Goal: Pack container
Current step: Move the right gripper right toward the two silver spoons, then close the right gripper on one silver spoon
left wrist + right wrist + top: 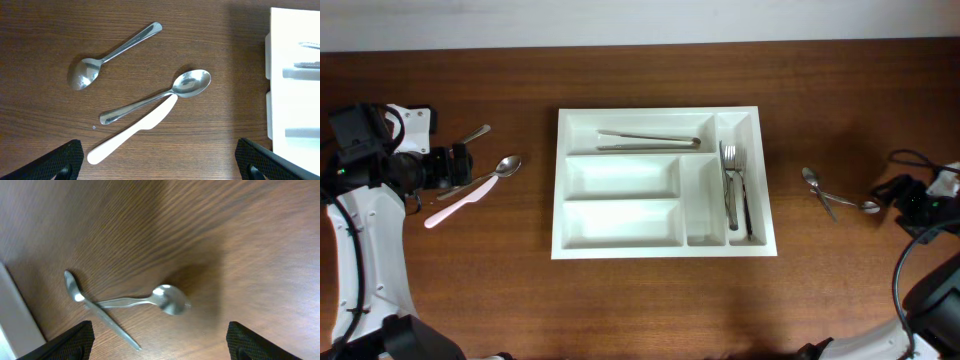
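Observation:
The white container [563,190] lies mid-table, its edge also showing in the left wrist view [295,75]. Its top long compartment holds long metal pieces [648,140], and its right narrow compartment holds forks [732,185]. My left gripper [460,165] stands open beside two metal spoons [187,84] [85,74] and a white plastic knife [135,130], with nothing between its fingers [62,160]. At the far right, my right gripper [895,195] is open just short of two crossed spoons [170,300] [100,312], touching neither.
The two lower long compartments and the inner narrow compartment of the container show nothing in them. Bare wood lies between the container and each cutlery cluster. Both arm bases and cables stand at the table's left and right edges.

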`<state>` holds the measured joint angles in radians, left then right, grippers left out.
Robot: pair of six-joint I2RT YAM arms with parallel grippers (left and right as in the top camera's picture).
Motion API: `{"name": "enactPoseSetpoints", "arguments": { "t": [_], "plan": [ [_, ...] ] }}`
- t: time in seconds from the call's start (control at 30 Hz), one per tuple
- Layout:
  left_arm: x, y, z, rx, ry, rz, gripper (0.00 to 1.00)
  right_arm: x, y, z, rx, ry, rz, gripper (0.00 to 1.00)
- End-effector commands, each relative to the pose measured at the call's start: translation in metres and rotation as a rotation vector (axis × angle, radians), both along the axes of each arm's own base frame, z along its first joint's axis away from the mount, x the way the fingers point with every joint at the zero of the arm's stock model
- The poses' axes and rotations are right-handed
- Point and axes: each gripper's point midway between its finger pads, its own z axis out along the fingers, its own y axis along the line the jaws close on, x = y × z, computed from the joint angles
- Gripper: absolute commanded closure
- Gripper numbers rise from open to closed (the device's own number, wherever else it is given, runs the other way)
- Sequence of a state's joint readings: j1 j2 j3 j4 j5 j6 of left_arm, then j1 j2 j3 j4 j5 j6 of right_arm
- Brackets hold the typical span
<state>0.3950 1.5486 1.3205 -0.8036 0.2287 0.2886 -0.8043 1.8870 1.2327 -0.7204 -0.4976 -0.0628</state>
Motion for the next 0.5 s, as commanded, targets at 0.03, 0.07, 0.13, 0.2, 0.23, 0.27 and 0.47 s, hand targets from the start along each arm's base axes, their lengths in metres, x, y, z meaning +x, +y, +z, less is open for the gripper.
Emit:
{"name": "enactPoseSetpoints", "arguments": {
  "t": [0.03,0.07,0.13,0.2,0.23,0.27,0.47],
  "plan": [
    [0.004,0.001,0.005,0.003,-0.016,-0.013,0.01,0.008,0.02,-0.023,0.052,-0.004,0.092,0.15],
    [0.004,0.001,0.005,0.003,-0.016,-0.013,0.01,0.008,0.019,-0.027,0.056,0.0,0.092,0.16],
    [0.004,0.001,0.005,0.003,-0.016,-0.013,0.01,0.007,0.018,-0.033,0.066,0.01,0.088,0.18],
    [0.004,0.001,0.005,0.003,-0.016,-0.013,0.01,0.005,0.017,-0.038,0.074,0.017,0.081,0.19],
    [0.004,0.001,0.005,0.003,-0.016,-0.013,0.01,0.004,0.016,-0.041,0.078,0.02,0.078,0.19],
    [0.004,0.001,0.005,0.003,-0.016,-0.013,0.01,0.004,0.016,-0.042,0.08,0.021,0.078,0.2],
    [0.004,0.001,0.005,0.003,-0.016,-0.013,0.01,0.002,0.019,-0.054,0.102,0.042,0.078,0.37]
  ]
}}
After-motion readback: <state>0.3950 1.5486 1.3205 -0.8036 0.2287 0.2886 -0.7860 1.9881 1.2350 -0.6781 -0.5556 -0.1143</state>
